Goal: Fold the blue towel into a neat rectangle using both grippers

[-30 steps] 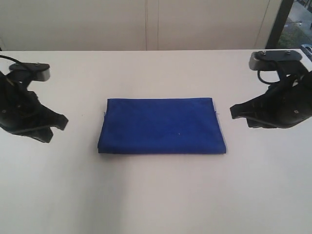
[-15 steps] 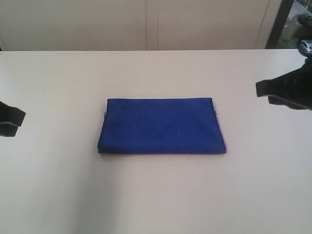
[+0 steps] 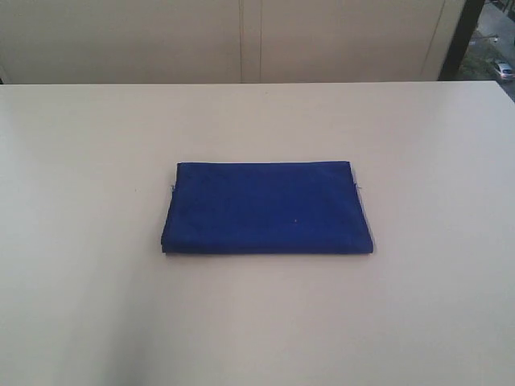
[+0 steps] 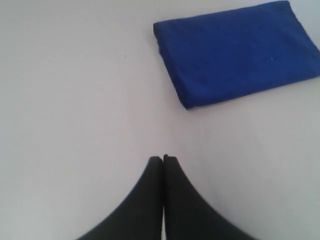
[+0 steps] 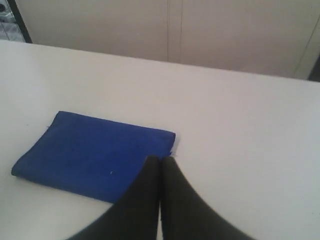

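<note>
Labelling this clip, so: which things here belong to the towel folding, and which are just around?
Job: deep blue rectangular terry towel, folded flat; matte black left gripper, jaws shut; matte black right gripper, jaws shut.
Just there: plain white table; beige wall panels behind.

No writing can be read in any view. The towel (image 3: 265, 207) shows no label or brand, and the surface (image 3: 257, 322) no lettering.

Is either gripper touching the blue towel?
No: in the exterior view the folded royal-blue terry towel lies alone on the white table.
</note>
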Controlling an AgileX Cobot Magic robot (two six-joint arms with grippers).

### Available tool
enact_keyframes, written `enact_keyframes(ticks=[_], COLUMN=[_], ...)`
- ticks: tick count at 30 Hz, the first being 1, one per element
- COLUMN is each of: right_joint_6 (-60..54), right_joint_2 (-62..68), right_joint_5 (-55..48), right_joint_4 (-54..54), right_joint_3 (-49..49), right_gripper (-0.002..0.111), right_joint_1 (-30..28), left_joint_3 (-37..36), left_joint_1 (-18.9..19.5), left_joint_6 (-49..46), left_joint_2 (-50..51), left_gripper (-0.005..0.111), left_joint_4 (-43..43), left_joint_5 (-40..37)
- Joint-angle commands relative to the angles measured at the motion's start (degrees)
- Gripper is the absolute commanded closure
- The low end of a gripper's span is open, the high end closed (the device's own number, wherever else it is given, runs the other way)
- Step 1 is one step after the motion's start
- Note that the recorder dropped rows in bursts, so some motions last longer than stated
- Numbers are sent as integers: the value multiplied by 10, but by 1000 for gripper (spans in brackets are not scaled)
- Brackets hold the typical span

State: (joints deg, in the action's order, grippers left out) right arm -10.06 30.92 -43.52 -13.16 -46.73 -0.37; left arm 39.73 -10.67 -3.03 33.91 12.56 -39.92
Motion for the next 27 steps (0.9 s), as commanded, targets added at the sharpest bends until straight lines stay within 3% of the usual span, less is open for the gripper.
enact_keyframes(ticks=[1, 10, 21, 27], right_joint_6=[-2, -2, -2, -2], right_joint_2=[-96, -218, -227, -227], right_joint_5=[-44, -11, 182, 174], right_joint_4=[33, 33, 38, 40], right_joint_3=[2, 54, 205, 214], right_gripper=[108, 108, 108, 108], right_joint_1=[-3, -3, -3, -3], left_joint_3=[-7, -11, -11, -11], left_joint_1=[2, 2, 2, 2], left_joint_6=[-6, -49, -49, -49], left_joint_2=[-80, -164, -167, -167], left_gripper=[107, 107, 107, 107], left_joint_4=[11, 11, -5, -7], left_joint_5=[-15, -13, 14, 8])
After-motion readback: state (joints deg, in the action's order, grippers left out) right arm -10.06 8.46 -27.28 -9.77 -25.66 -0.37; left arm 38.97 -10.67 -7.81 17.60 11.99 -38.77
